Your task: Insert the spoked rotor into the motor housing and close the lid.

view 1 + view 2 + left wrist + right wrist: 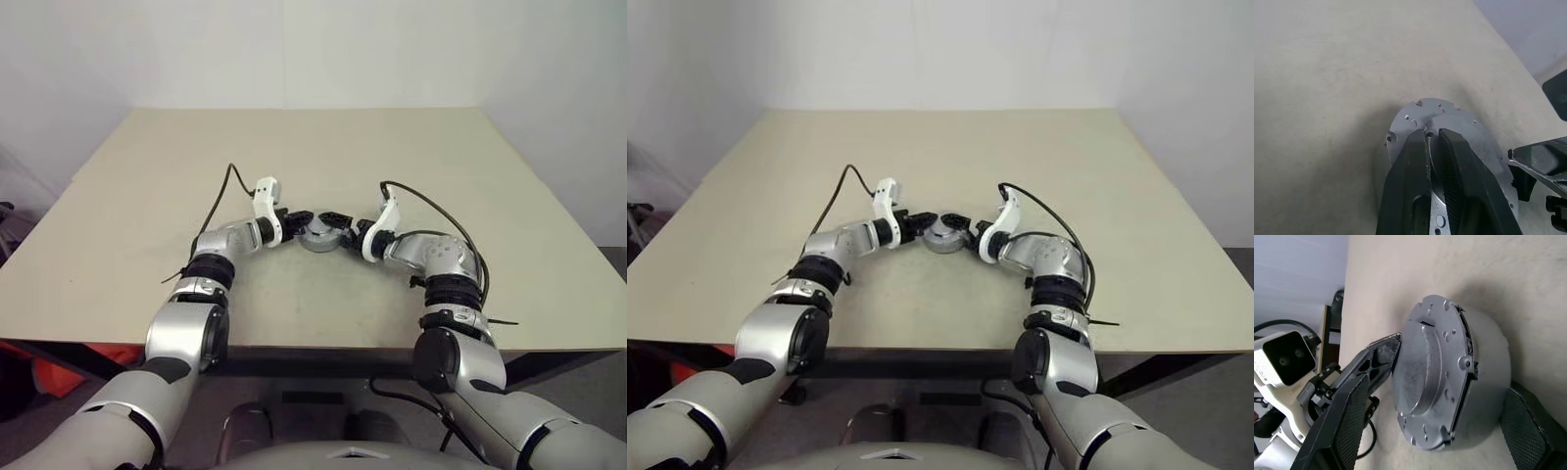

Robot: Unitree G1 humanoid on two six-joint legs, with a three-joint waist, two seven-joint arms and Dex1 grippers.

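A silver round casing (1488,362) rests on the tan table (392,147), near its front middle. Its lid (1425,372), a silver disc with small holes and a raised centre, sits on the casing with a thin dark gap along one edge. My left gripper (1431,133) comes in from the left and is shut, its fingertips resting on top of the lid. From the right, my right gripper (1437,387) stands open with one finger on each side of the casing, touching nothing that I can see. The spoked rotor is hidden from me.
Black cables loop from both wrists over the table behind the casing. The table's front edge lies close below my forearms. A pale wall stands behind the table's far edge.
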